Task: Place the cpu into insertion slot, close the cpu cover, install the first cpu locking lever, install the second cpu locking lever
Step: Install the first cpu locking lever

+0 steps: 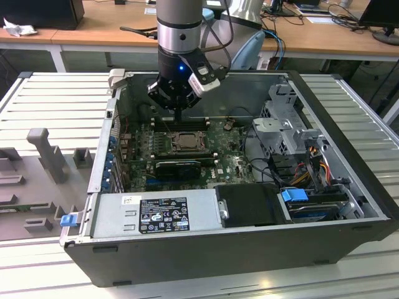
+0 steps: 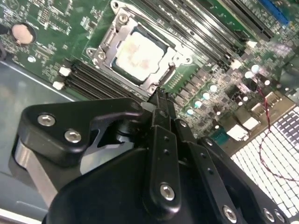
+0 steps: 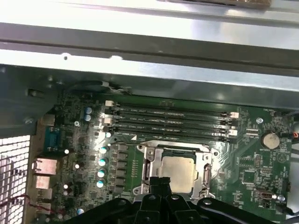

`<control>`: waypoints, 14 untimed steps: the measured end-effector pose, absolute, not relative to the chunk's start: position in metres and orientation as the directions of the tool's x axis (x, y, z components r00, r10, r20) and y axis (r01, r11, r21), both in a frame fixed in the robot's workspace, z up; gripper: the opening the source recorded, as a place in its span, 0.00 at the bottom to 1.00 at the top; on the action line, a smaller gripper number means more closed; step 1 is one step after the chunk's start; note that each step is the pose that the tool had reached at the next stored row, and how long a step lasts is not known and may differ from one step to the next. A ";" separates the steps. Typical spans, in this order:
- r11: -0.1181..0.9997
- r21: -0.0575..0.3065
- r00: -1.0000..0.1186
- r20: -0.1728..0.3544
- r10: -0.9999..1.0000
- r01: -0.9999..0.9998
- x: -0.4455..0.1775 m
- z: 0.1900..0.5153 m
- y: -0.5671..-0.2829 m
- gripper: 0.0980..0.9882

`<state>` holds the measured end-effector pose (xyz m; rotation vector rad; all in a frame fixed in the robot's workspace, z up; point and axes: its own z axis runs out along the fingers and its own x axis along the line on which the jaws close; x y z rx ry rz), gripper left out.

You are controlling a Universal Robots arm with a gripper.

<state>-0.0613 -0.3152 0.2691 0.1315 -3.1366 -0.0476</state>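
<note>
The cpu lies flat in the insertion slot, its pale face up, square with no long axis; in the first wrist view it sits framed by the closed cpu cover. The tool hovers just beside the socket's edge, fingers pressed together, pinching nothing. In the exterior view the tool hangs at the socket's twelve o'clock, inside the open computer case. Any writing is unreadable.

I see open room above the insertion slot, where my gripper hangs. The memory slots crowd it toward the frame's top, and the black card bounds it below.
</note>
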 end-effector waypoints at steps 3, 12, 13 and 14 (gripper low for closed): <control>0.996 0.030 -0.997 0.001 -0.083 -0.083 -0.066 0.269 -0.315 0.01; 0.996 0.032 -0.997 0.001 -0.083 -0.083 -0.085 0.269 -0.315 0.01; 0.996 0.032 -0.997 0.001 -0.083 -0.083 -0.085 0.269 -0.315 0.01; 0.996 0.032 -0.997 0.000 -0.083 -0.083 -0.086 0.269 -0.315 0.01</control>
